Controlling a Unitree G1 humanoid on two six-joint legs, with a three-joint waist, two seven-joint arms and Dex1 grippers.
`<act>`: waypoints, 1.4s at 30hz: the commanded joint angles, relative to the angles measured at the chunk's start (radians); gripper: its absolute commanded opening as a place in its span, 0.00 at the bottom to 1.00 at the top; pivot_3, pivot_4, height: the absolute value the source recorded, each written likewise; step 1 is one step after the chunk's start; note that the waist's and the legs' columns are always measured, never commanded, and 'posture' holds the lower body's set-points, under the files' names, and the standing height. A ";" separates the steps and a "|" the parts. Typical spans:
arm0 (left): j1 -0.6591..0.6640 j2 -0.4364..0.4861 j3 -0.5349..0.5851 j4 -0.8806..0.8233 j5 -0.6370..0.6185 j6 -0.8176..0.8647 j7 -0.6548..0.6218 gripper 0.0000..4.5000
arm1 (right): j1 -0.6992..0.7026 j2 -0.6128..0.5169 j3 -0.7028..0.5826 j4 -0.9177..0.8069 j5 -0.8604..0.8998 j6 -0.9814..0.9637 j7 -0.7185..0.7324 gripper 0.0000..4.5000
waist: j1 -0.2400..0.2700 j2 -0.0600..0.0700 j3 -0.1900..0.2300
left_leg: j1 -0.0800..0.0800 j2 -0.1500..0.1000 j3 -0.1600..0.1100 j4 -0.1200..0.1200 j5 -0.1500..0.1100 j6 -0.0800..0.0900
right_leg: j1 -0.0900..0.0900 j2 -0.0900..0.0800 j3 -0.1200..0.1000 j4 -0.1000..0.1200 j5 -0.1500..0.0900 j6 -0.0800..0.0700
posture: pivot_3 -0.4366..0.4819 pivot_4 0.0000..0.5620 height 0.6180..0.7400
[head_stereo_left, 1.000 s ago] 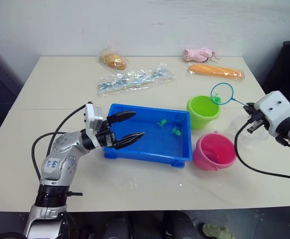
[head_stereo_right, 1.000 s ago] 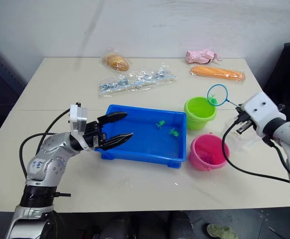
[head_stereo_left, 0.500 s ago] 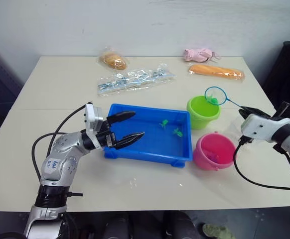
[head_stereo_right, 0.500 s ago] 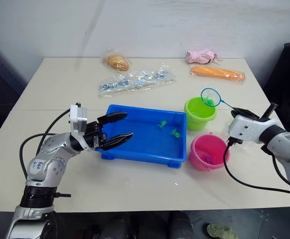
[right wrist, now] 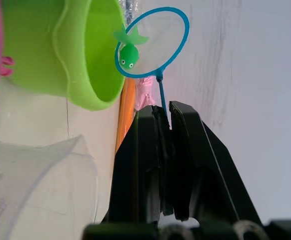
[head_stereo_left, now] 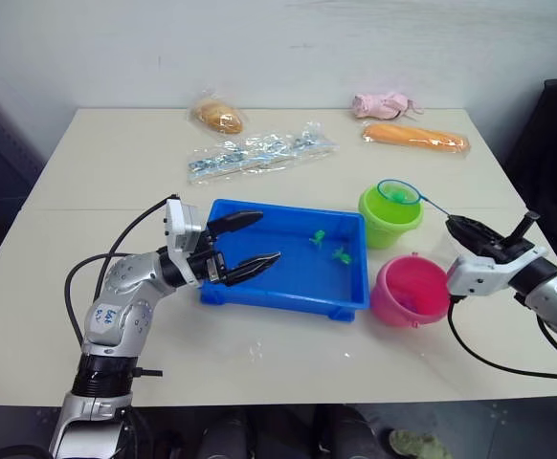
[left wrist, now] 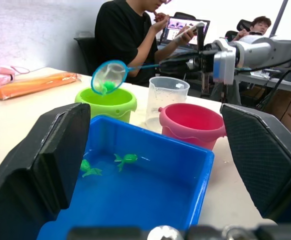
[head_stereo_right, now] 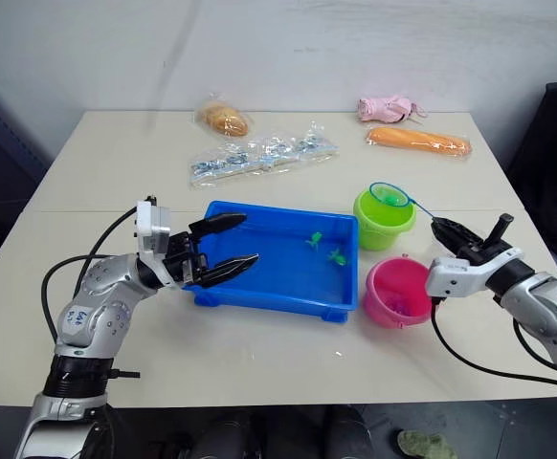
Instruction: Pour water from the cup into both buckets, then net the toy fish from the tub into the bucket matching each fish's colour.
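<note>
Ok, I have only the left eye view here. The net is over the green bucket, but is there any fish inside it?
Observer: Yes. The right wrist view shows one green fish in the net, at the side of the hoop nearest the green bucket.
Operator: And does the right hand really hold the handle?
Observer: The right hand has both fingers shut on the thin handle, just below the hoop.
Operator: Also, where is the cup? I cannot make it out.
Observer: In the left wrist view the clear cup stands upright behind the pink bucket.
</note>
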State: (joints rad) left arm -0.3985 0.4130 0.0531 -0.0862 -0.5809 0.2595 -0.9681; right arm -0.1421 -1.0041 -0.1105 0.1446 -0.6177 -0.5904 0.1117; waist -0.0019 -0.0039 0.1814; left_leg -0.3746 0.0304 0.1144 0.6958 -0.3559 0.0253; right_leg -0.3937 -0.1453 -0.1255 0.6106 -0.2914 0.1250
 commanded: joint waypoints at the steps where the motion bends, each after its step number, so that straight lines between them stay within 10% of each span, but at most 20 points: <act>1: -0.021 -0.002 -0.001 -0.005 0.008 -0.022 -0.008 0.99 | -0.018 0.001 -0.026 -0.017 -0.033 -0.005 -0.080 0.00 | 0.000 0.000 0.000 | 0.000 0.000 0.000 0.000 0.000 0.000 | 0.000 0.000 0.000 0.000 0.000 0.000 | 0.48 0.27 1.00; 26: -0.014 -0.001 -0.025 -0.006 0.012 -0.026 -0.021 0.99 | 0.037 0.016 -0.044 -0.022 0.008 0.055 -0.138 0.00 | 0.000 0.000 0.000 | 0.000 0.000 -0.001 0.000 0.000 0.000 | 0.000 0.001 0.001 0.000 0.000 0.000 | 0.48 0.27 1.00; 37: -0.010 0.046 0.007 0.030 0.021 -0.043 -0.056 0.99 | 0.061 0.079 -0.084 -0.456 0.952 0.621 0.405 0.00 | 0.002 0.000 0.000 | 0.000 0.001 -0.003 0.000 0.000 0.000 | 0.001 0.001 -0.001 0.000 0.000 0.000 | 0.48 0.27 1.00; 42: -0.018 0.081 0.027 0.065 0.018 -0.053 -0.086 0.99 | -0.020 -0.048 -0.031 -0.578 0.879 0.745 0.527 0.00 | 0.003 0.000 0.000 | 0.000 0.000 -0.003 0.001 0.000 0.002 | 0.001 -0.001 -0.001 0.001 0.000 0.000 | 0.48 0.27 1.00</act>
State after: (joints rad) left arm -0.4083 0.4895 0.0631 -0.0103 -0.5598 0.2267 -1.0410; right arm -0.1447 -1.0293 -0.1410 -0.3848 0.3009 0.1693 0.6012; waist 0.0013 -0.0035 0.1816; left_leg -0.3744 0.0300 0.1114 0.6971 -0.3566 0.0280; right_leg -0.3924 -0.1466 -0.1268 0.6112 -0.2912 0.1246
